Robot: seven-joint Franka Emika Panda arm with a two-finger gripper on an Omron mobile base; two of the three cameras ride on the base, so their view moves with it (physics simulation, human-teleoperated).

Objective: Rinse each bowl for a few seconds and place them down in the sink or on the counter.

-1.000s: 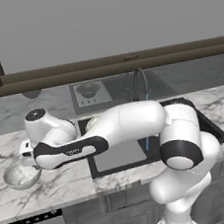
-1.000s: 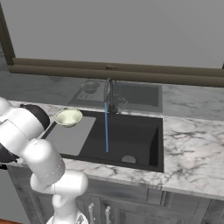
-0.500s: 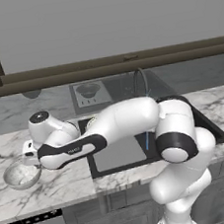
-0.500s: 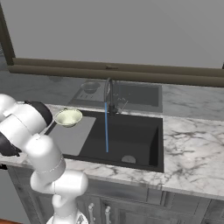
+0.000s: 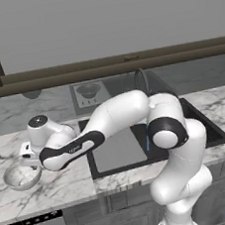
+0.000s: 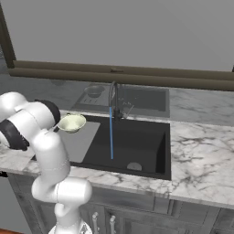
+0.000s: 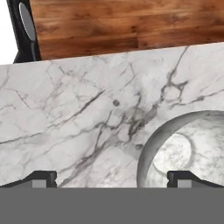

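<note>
While hand (image 7: 111,179) gapes empty: two bowls, grey (image 5: 22,176), cream (image 6: 71,122).

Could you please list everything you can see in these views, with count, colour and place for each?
Speckled bowl: one, grey-white, on the counter left of the sink, just below the gripper.
Cream bowl: one, pale cream with greenish inside, at the sink's left end by the grey panel.
Sink: one, black, set in the counter.
Grey panel: one, flat, in the left part of the sink.
Tap: one, dark, arched, behind the sink.
Water stream: one, blue, falling from the tap into the sink.
Counter: one, white marble with grey veins, around the sink.
Ledge: one, dark brown, along the wall.
Gripper: one, open, over the speckled bowl.
</note>
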